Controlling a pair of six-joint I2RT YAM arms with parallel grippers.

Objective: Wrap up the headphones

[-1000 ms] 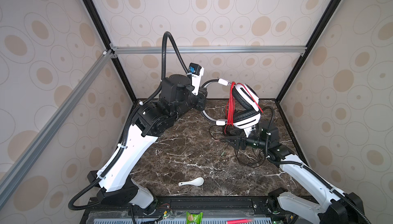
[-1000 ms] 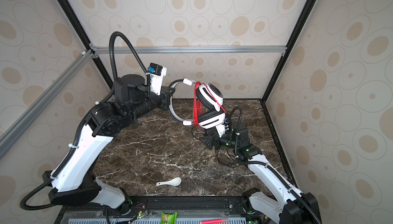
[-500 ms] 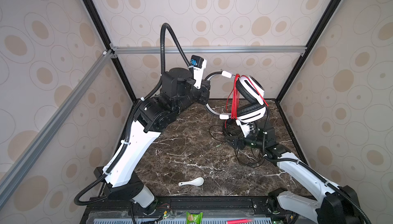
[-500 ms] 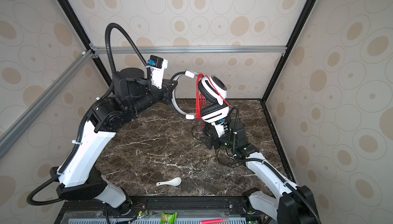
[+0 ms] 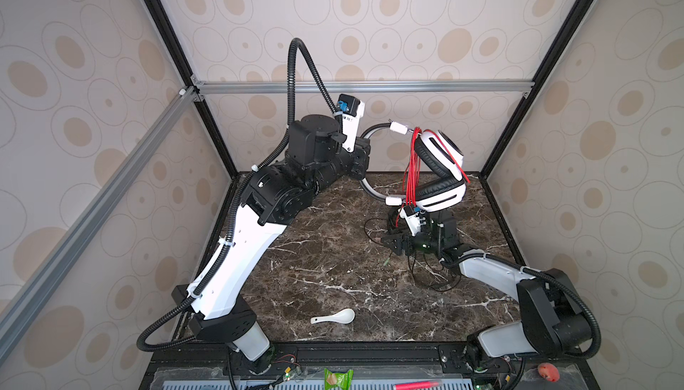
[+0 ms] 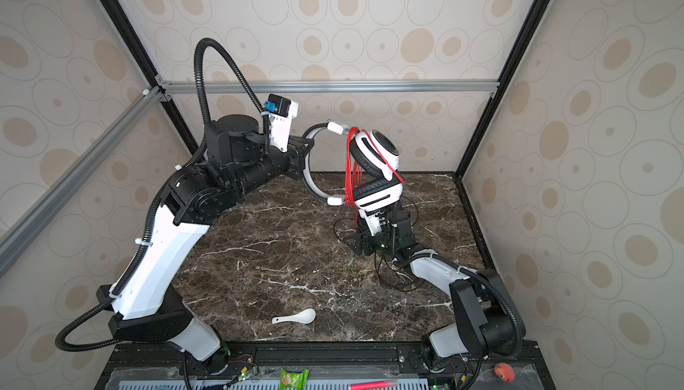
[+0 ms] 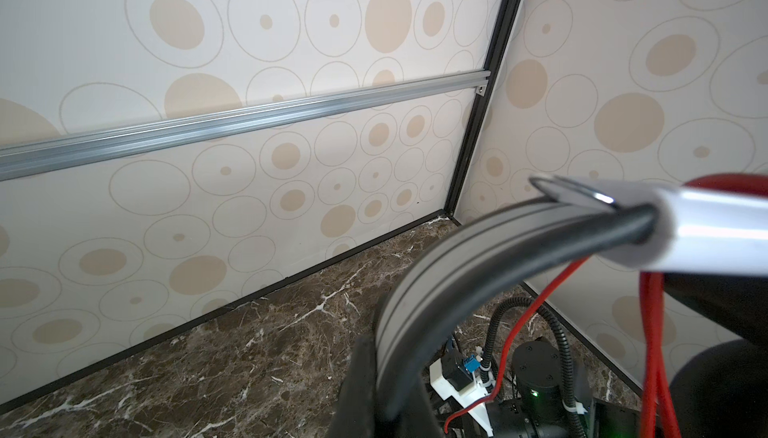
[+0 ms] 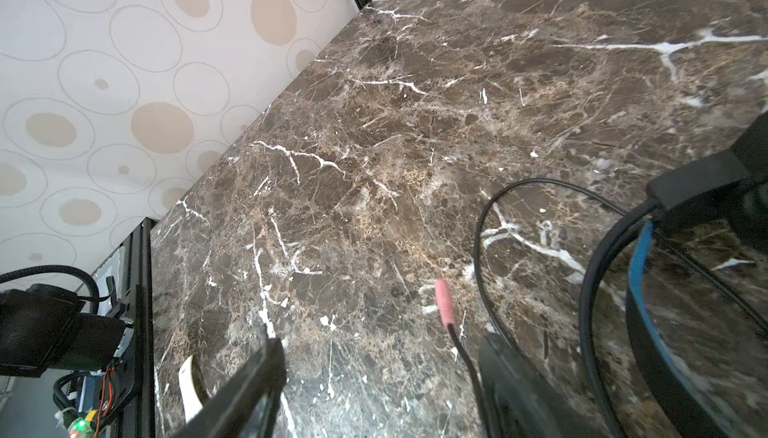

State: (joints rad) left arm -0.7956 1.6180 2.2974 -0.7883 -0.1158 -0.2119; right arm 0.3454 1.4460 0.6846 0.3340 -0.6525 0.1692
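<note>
Half the black headset (image 8: 638, 261) off-frame.

cream walls (image 5: 370, 18) with beige ovals; aluminium rail (image 5: 362, 86); black corner posts (image 5: 215, 133); dark marble tabletop (image 5: 325, 269), white veins.

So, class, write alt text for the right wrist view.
The right gripper, jaws open, hangs over a dark marble table; a pink audio plug lies by one finger. The black headphones, blue-lined, lie beside it.

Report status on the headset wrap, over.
Left gripper shut on grey band of white headset, aloft; red cord looped round it. Right gripper open, low beside pink plug of black cord. Black headset on table, cord loose; spoon clear.
</note>
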